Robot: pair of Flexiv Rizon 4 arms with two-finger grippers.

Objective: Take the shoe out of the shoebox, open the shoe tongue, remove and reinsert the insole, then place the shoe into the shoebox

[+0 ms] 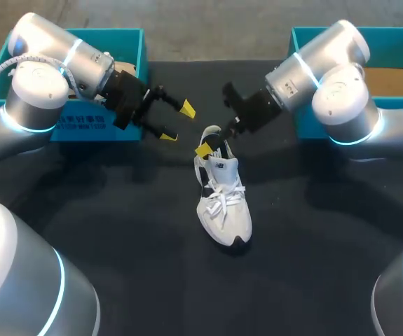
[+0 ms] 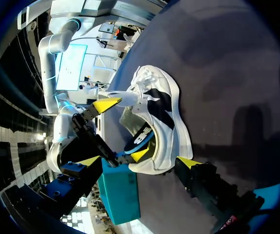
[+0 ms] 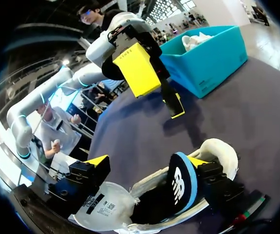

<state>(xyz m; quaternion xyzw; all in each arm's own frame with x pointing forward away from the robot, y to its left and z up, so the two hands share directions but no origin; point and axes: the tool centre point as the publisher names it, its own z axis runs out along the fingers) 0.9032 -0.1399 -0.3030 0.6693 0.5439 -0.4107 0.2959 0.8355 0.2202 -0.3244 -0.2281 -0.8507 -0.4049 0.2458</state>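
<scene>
Toe end nearest: shoe is out of the box, upright on the black table, mid-table, dark toe tip toward camera, heel away. White upper, white laces knotted, dark logo patch on its side near the collar.

Right end effector sits at the heel end over the shoe opening, fingers spread wide. One yellow tip is down inside the collar against the insole; the other is outside, above the tongue. Not pinching anything. Insole is black with a blue edge, standing on edge half out of the opening, white logo on it. Tongue is standing up, inner side toward the heel, with a small printed label, black bar plus code square; text too small to make out.

Left end effector hangs in the air left of the heel, spread, empty, tips aimed at the shoe, apart from it.

Far edge: left shoebox, teal, white print on front wall. Right shoebox, teal, brown cardboard inside.
</scene>
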